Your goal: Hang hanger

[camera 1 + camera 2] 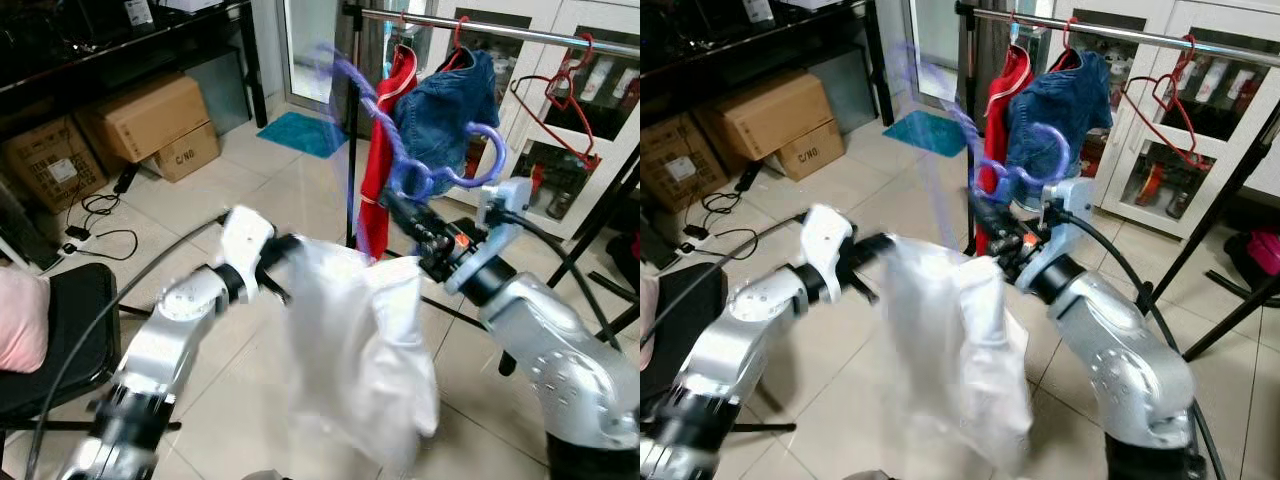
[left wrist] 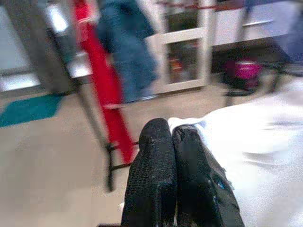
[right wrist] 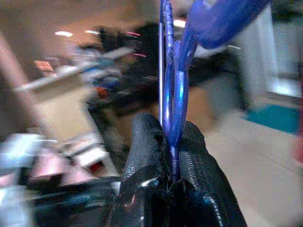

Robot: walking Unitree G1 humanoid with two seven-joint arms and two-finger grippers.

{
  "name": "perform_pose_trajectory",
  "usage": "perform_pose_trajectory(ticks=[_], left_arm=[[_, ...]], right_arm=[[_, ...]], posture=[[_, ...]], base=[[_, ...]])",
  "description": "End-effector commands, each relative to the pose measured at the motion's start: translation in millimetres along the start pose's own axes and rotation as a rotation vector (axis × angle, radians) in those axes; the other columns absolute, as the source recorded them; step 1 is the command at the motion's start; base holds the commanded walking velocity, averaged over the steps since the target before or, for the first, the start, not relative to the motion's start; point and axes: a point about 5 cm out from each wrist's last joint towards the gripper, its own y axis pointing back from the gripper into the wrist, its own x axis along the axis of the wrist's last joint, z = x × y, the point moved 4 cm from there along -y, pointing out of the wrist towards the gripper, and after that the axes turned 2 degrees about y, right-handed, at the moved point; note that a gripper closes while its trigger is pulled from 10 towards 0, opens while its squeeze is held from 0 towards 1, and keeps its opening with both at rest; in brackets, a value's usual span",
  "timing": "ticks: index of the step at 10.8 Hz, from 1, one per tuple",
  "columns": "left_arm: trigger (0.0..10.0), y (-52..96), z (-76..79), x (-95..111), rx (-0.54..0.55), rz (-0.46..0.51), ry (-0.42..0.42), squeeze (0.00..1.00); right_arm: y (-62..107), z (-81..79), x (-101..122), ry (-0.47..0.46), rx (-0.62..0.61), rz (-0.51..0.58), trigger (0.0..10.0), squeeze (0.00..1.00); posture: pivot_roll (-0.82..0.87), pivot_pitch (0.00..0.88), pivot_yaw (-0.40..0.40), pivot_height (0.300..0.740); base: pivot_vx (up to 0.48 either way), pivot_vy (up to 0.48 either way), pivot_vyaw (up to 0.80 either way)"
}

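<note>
A blue-purple plastic hanger is held up in front of the clothes rail, its hook curling near the blue denim garment. My right gripper is shut on the hanger's neck; the right wrist view shows the blue hanger pinched between its black fingers. A white garment hangs down from the hanger, blurred. My left gripper is shut at the white garment's upper left edge, fingers pressed together.
On the rail hang a red garment and an empty red hanger. The rack's black legs spread over the tiled floor. Cardboard boxes and cables sit at left, beside a black stool. White glass cabinets stand behind.
</note>
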Motion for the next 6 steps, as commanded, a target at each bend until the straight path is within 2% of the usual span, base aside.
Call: perform_pose_trajectory(ticks=[1,2,3,4,5,6], left_arm=[[0.0,1.1,10.6,6.5,-0.063,0.014,0.003,0.00],[0.0,2.7,14.5,7.6,-0.076,0.014,0.007,0.00],[0.0,6.4,22.3,29.0,-0.104,0.115,0.096,0.00],[0.0,11.0,28.0,55.2,-0.142,0.248,0.187,0.00],[0.0,20.5,26.1,94.8,-0.174,0.441,0.305,0.00],[0.0,28.5,19.4,111.6,-0.186,0.521,0.341,0.00]], right_arm=[[-1.9,18.5,2.6,-0.007,-0.137,0.029,0.0,0.00],[-3.9,27.1,0.6,-0.027,-0.201,0.027,0.0,0.00],[-9.9,22.7,-8.9,0.326,-0.164,-0.081,0.0,0.00],[-10.3,24.9,-17.7,0.419,-0.162,-0.121,0.0,0.00],[-10.8,29.2,-23.5,0.496,-0.169,-0.147,0.0,0.00],[-11.3,26.7,-26.6,0.569,-0.139,-0.158,0.0,0.00]], posture=[[-0.02,0.000,0.088,0.740],[-0.01,0.000,0.067,0.740],[0.00,0.000,0.063,0.740],[0.00,0.000,0.063,0.740],[0.00,0.000,0.077,0.740],[0.00,0.000,0.093,0.740]], base=[[0.000,0.000,0.00],[0.000,0.000,0.00],[0.000,0.000,0.00],[0.000,0.000,0.00],[0.000,0.000,0.00],[0.000,0.000,0.00]])
